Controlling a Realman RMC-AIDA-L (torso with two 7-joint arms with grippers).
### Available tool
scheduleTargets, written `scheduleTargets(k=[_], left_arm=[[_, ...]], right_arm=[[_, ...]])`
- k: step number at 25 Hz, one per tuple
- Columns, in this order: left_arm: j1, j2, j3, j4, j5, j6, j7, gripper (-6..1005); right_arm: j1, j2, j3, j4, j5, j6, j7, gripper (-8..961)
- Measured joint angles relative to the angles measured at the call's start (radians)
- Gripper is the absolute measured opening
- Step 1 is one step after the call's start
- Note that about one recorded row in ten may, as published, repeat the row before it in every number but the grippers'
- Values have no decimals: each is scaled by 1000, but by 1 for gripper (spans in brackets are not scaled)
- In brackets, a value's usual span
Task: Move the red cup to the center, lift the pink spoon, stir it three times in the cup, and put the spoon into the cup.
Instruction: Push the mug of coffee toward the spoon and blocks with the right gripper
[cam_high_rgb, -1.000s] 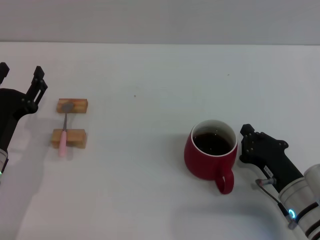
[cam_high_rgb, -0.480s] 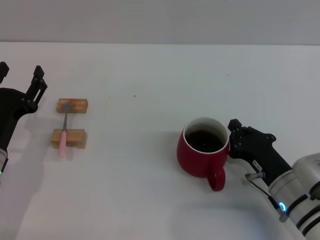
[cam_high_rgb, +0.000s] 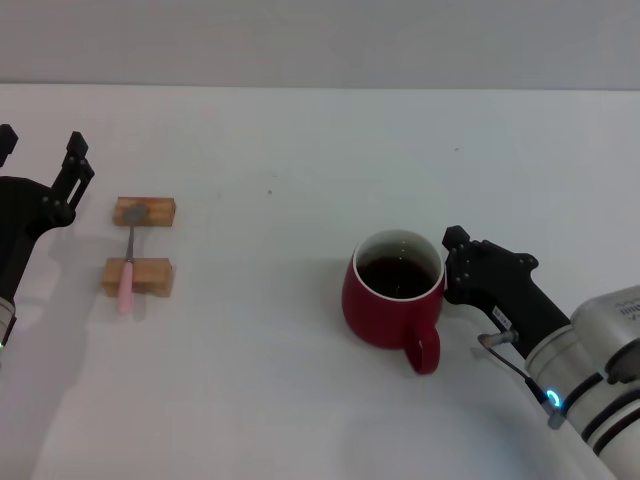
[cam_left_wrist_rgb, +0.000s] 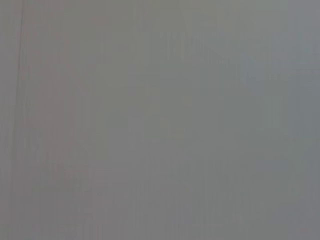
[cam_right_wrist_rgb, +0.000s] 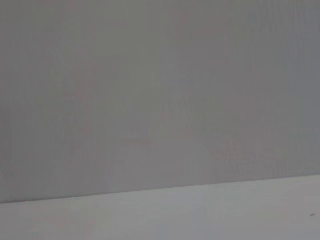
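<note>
Mug: dark red, white inside, dark liquid, handle toward robot | right hand: touching its rim side, grip indiscernible | left hand: spread, beside pink spoon

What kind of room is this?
Probably a robot test bench, not a kitchen: a bare white table, a dark-red ceramic mug of dark liquid, and a pink-handled spoon staged across two wooden blocks.

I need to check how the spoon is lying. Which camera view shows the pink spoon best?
The head view: the pink spoon lies across two wooden blocks, bowl on the far one. Both wrist views show only blank grey surface, no spoon.
</note>
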Motion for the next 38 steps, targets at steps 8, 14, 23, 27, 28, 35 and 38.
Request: scheduleTargets(k=[8,14,23,27,28,35,38], left_arm=[[4,0,-6,0,0,0,0,782],[4,1,-6,1,0,0,0,782],[4,2,-6,2,0,1,0,782],[4,2,-5,1,0,2,0,782],[4,2,-5,1,0,2,0,782],[4,2,-5,0,0,2,0,782],[4,2,-5,0,0,2,0,782]], right_arm=[[27,0,0,-2,0,15,1,0],[42,0,3,-5,0,33,18,-1],[42,0,3,-14,0,35,21,-2],[15,0,1,-16,0,35,21,-1],[15,0,1,-16,0,35,21,-1],[-20,0,-11,-12,-8,36,22,-1],[-22,1,-11,-8,-17,37,22,-1]])
